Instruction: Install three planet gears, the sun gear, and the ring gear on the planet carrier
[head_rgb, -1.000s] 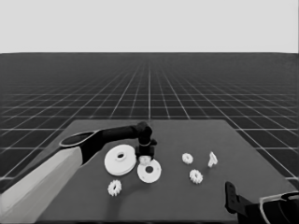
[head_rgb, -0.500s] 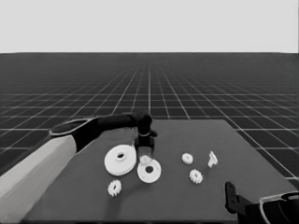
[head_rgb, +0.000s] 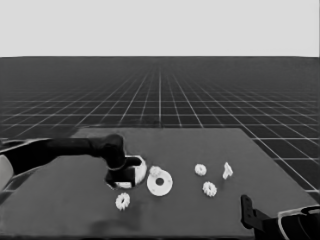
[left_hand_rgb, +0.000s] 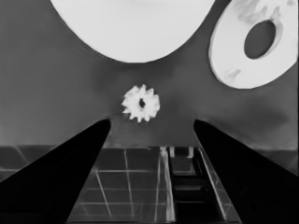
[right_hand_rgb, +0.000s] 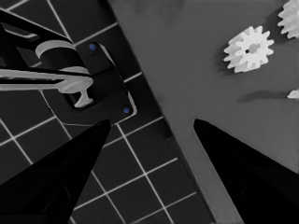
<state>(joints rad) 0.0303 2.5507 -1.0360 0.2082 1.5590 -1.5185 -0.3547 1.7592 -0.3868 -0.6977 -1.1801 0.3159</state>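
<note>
Since half a second ago my left arm has swung lower and its left pincer has come down over the larger round part, which lies left of the counter's middle and is now mostly covered by the black wrist. From the left wrist camera I see the fingers spread apart with nothing between them, one planet gear on the counter just past their tips, toward the near edge. Just off the larger part's right side is the smaller round part, with a gear resting at its far rim. Two more gears lie right of the middle, and a thin white piece sits beyond them toward the right edge. My right pincer waits at the counter's near right corner, fingers apart and empty.
</note>
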